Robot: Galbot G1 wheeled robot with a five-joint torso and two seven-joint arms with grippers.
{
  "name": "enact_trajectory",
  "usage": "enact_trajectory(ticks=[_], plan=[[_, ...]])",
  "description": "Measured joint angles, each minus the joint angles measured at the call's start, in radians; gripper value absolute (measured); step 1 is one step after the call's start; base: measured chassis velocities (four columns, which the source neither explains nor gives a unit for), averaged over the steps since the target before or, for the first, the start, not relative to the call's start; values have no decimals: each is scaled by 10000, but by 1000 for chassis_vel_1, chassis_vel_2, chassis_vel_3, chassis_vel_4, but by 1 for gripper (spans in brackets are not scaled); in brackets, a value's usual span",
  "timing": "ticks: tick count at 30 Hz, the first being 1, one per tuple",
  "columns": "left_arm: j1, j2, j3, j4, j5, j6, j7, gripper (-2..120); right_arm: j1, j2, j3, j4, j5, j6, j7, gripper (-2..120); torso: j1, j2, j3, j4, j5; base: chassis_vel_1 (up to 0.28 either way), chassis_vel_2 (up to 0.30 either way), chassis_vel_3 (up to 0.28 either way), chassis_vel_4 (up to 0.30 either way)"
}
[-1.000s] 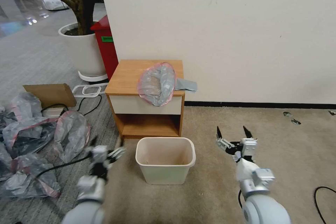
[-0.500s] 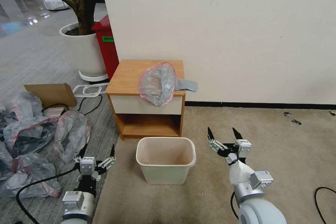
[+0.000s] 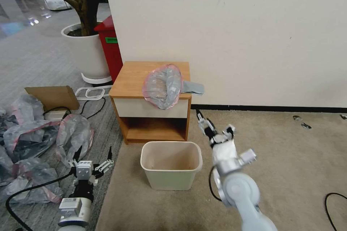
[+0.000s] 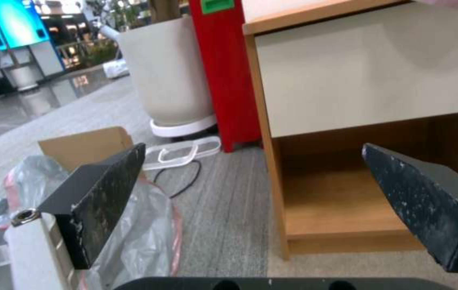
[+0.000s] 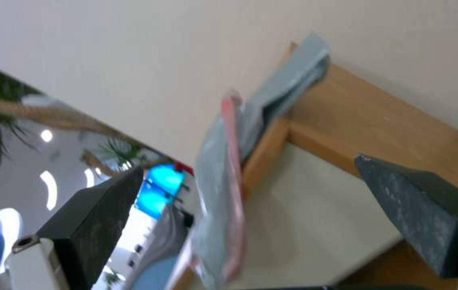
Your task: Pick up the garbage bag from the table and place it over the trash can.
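Note:
The garbage bag point(image 3: 162, 85), grey and crinkly with a pink rim, lies on the table point(image 3: 132, 75), drooping over its front right edge. Below and in front, the cream trash can point(image 3: 145, 168) stands upright on the carpet. My right gripper point(image 3: 214, 122) is open, raised beside the table's front right corner, just below and right of the bag, not touching it. The right wrist view looks between the open fingers point(image 5: 100, 209) at the hanging bag point(image 5: 221, 181) and table corner point(image 5: 357, 121). My left gripper point(image 3: 93, 156) is open low at the left, facing the table's shelf point(image 4: 341, 201).
Bulky grey bags point(image 3: 32, 140) with dark contents, a cardboard piece point(image 3: 52, 96) and cables lie on the floor at the left. A red bin point(image 3: 108, 48) and a white planter point(image 3: 85, 52) stand behind the table. The wall runs close behind. Carpet spreads to the right.
My right gripper has risen and swung left toward the table's front right corner, wrist turned. The left gripper has stayed at about the same height and drifted a little left.

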Motion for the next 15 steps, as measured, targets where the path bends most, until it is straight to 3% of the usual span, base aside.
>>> enact_trajectory(ticks=[15], plan=[[355,-120,-91,-82,242,-16,-64,100,2175,236,-43,-2160,885,220,8,100,0,0,0,-3,0,0,0,0,0]])
